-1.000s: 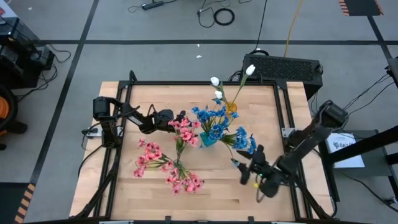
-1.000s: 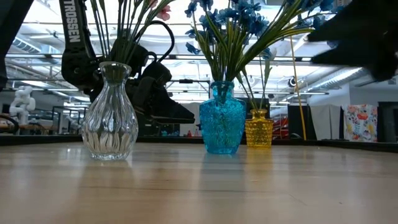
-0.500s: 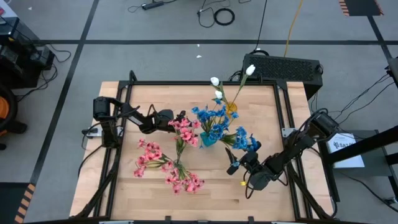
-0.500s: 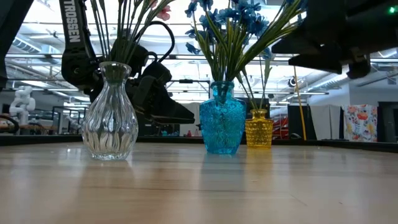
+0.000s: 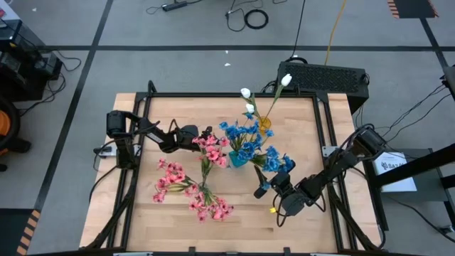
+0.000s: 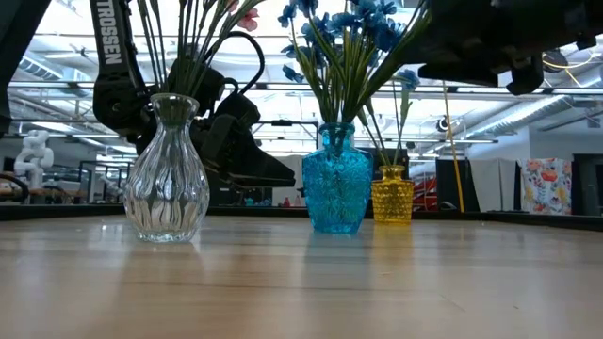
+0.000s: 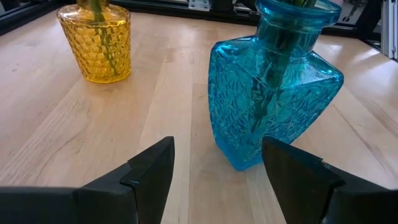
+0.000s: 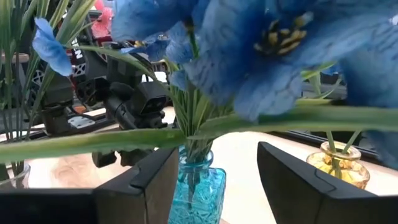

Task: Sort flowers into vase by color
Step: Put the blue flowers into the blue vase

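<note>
Three vases stand on the wooden table. A clear vase holds pink flowers. A blue vase holds blue flowers. A yellow vase holds white buds. My left gripper rests open and level just left of the blue vase, its fingers apart from the glass. My right gripper stands open, level, right of the blue vase and under the leaning blue blossoms. A green stem runs across just past its fingertips. My right gripper has the green stem lying crosswise just beyond its spread fingers. I cannot tell whether they touch it. My left gripper touches nothing.
Pink sprays lean over my left gripper. A black metal frame lines the table's edges. Bare wood lies along the near edge. A dark box sits beyond the far edge.
My right gripper has moved toward the table's left, up to the blue flowers, and has rolled and swung round until it points level at them. The leaning blue flowers have shifted left; the vases stay where they were.
</note>
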Controlling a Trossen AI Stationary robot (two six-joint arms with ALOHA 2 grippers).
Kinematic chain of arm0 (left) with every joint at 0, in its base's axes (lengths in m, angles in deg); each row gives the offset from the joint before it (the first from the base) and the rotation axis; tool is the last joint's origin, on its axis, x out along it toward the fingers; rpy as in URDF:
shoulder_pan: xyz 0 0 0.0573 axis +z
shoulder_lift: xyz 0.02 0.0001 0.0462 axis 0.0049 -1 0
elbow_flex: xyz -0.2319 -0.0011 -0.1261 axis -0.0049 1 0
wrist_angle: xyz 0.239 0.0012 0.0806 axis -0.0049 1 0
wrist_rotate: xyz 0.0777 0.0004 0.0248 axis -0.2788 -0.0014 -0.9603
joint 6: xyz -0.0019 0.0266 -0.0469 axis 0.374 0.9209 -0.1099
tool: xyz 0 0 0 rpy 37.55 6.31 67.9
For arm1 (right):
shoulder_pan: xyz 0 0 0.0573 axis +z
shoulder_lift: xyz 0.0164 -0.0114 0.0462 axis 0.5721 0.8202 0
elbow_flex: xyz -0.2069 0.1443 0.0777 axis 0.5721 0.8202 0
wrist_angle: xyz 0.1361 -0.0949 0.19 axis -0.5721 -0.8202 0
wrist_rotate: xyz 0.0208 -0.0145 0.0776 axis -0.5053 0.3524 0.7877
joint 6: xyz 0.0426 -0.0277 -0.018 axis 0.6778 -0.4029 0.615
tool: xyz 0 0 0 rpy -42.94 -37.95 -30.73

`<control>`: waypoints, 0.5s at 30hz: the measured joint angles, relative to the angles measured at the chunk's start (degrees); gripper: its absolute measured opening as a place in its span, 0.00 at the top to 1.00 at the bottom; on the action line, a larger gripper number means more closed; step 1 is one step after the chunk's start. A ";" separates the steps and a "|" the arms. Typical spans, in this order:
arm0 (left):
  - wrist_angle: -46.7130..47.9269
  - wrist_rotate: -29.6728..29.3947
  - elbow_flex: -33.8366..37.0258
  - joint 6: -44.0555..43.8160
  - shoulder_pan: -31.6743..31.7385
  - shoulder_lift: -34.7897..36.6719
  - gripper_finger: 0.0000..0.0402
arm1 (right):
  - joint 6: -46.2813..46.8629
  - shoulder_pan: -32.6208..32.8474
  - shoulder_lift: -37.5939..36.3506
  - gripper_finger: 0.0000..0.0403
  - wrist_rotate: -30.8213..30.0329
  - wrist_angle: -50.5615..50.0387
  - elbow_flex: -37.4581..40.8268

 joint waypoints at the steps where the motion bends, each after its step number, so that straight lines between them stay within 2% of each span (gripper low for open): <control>1: 0.02 0.00 0.00 0.00 0.00 0.00 0.38 | -0.03 -0.18 0.00 0.48 -0.01 -0.08 0.00; 7: 0.04 0.00 0.00 0.00 0.00 0.00 0.38 | -0.66 -1.10 -0.04 0.53 0.18 0.07 0.00; 11: 0.04 0.00 0.00 0.00 0.00 0.00 0.38 | -1.97 -1.46 -0.07 0.65 0.79 0.70 0.00; 15: -0.02 0.00 0.00 0.00 0.00 0.00 0.38 | -1.85 -2.51 -0.11 0.79 3.96 1.05 0.00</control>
